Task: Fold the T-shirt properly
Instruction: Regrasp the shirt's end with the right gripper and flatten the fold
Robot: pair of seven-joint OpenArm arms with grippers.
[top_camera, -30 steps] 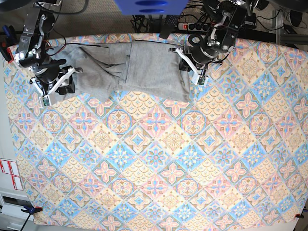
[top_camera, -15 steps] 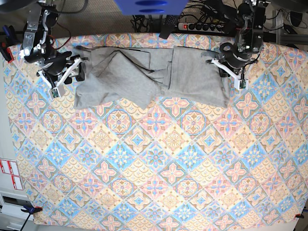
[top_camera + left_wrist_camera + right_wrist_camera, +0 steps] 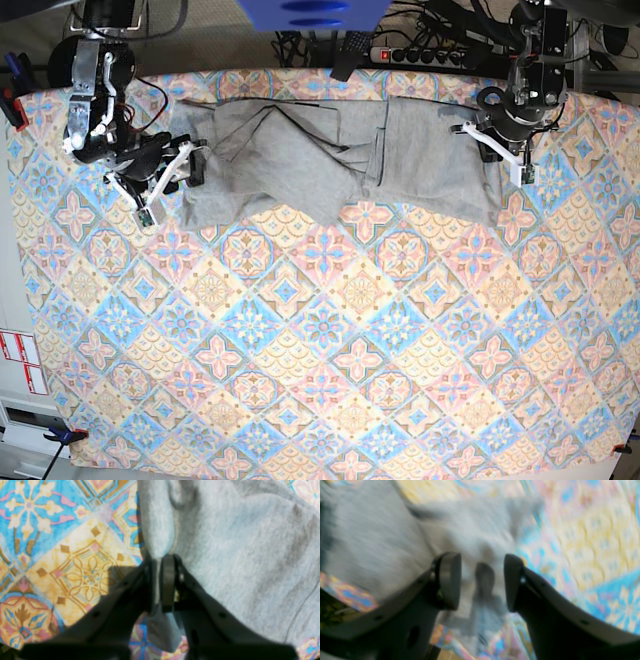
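Right wrist view: smeared throughout; the T-shirt (image 3: 395, 537) and cloth pattern are rendered without detail. Left wrist view: the shirt is cut off at the top and right edges, and the hem nipped in the left pincer (image 3: 160, 585) is partly hidden by the pads. Base view: no lettering can be made out on the shirt.

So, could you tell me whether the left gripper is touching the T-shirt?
Touching. The left wrist view shows the left gripper shut on a fold of the T-shirt.

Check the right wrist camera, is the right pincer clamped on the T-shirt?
No, the right pincer stands open, with the grey T-shirt lying loose beneath the gap.
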